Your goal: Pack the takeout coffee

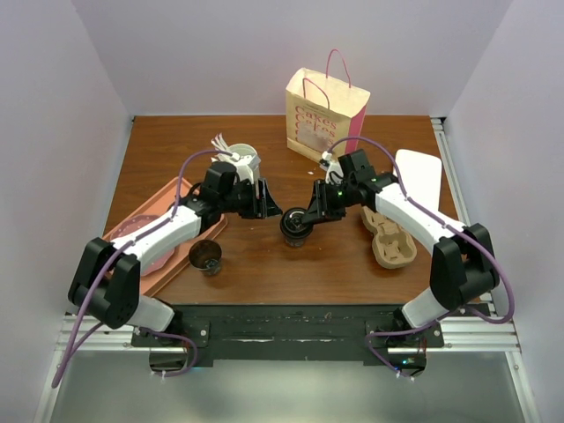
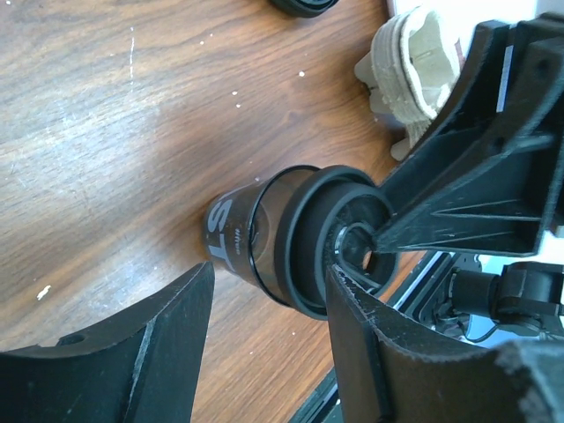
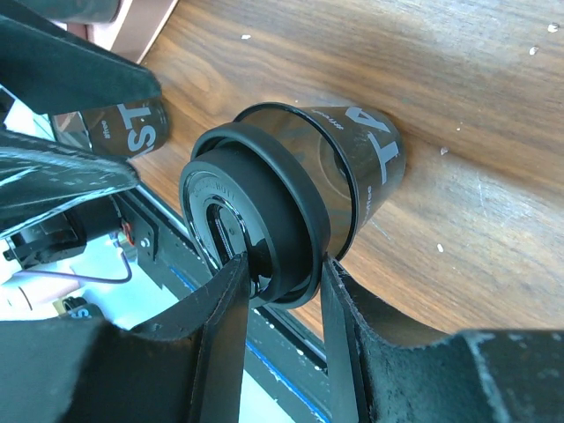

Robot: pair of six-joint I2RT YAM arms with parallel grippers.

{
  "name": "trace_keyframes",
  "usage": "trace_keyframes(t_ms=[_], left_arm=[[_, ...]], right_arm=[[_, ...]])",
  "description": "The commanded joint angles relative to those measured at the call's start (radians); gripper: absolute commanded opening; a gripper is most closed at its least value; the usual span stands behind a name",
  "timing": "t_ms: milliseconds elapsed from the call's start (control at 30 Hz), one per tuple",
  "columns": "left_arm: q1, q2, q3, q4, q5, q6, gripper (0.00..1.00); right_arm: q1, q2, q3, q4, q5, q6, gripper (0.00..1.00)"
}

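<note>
The takeout coffee (image 1: 295, 226) is a short dark cup with a black lid, standing mid-table. In the right wrist view the cup (image 3: 352, 167) has its lid (image 3: 251, 220) facing the camera. My right gripper (image 3: 282, 264) is shut on the lid's edge, with one finger in the lid's top recess and the other outside the rim; from above the gripper (image 1: 310, 214) reaches in from the right. My left gripper (image 1: 269, 203) stands open just left of the cup. Its fingers (image 2: 115, 352) point toward the cup's lid, touching nothing.
A second dark cup without a lid (image 1: 205, 256) stands beside the pink tray (image 1: 141, 225). The white cup of stirrers (image 1: 240, 159) is behind the left arm. A paper bag (image 1: 324, 110) stands at the back. The tan pulp carrier (image 1: 388, 238) lies under the right arm.
</note>
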Motion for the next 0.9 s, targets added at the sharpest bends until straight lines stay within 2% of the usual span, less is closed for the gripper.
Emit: trace_keyframes(t_ms=[0,867], left_arm=[[-0.011,0.017,0.044,0.020,0.006,0.030,0.58],[-0.023,0.056,0.044,-0.003,-0.014,0.052,0.57]], right_arm=[[0.003,0.015,0.066,-0.032,0.022,-0.020,0.32],[0.017,0.066,0.091,-0.046,0.029,-0.024,0.38]])
